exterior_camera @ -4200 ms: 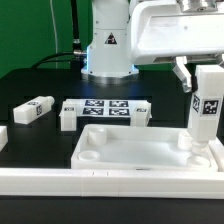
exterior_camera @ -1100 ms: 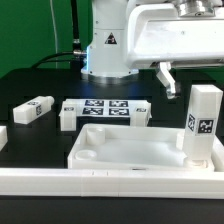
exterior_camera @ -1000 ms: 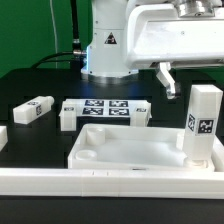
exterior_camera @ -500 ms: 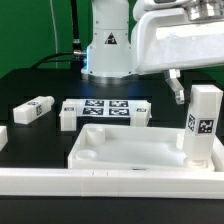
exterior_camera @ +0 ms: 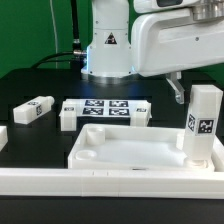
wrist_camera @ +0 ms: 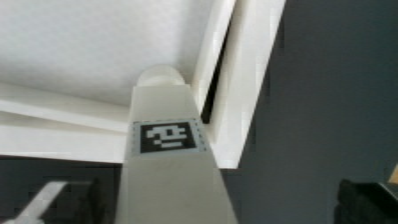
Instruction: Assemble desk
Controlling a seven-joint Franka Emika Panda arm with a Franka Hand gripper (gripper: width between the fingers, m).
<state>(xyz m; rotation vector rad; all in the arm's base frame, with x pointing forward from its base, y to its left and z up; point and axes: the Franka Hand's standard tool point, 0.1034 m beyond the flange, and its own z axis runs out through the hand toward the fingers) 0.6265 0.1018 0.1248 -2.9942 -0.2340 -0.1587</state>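
Observation:
The white desk top (exterior_camera: 130, 150) lies at the front of the black table, rim up. One square white leg (exterior_camera: 202, 125) stands upright in its corner socket on the exterior view's right, tag facing out. My gripper (exterior_camera: 177, 92) hangs open and empty around the top of that leg, not touching it. In the wrist view the same leg (wrist_camera: 169, 160) rises toward the camera with its tag showing, the desk top (wrist_camera: 107, 50) behind it. The gripper (wrist_camera: 210, 205) is open, its fingers (wrist_camera: 45, 200) wide apart on either side.
A loose leg (exterior_camera: 33, 110) lies at the exterior view's left. The marker board (exterior_camera: 105, 108) lies in the middle, with a leg (exterior_camera: 68, 117) at its left end and another (exterior_camera: 141, 113) at its right. A white rail (exterior_camera: 110, 183) edges the front. The robot base (exterior_camera: 108, 45) stands behind.
Four seconds ago the gripper held the upright leg; it has let go. Over the last second the hand has come down a little; the leg stays standing in the socket.

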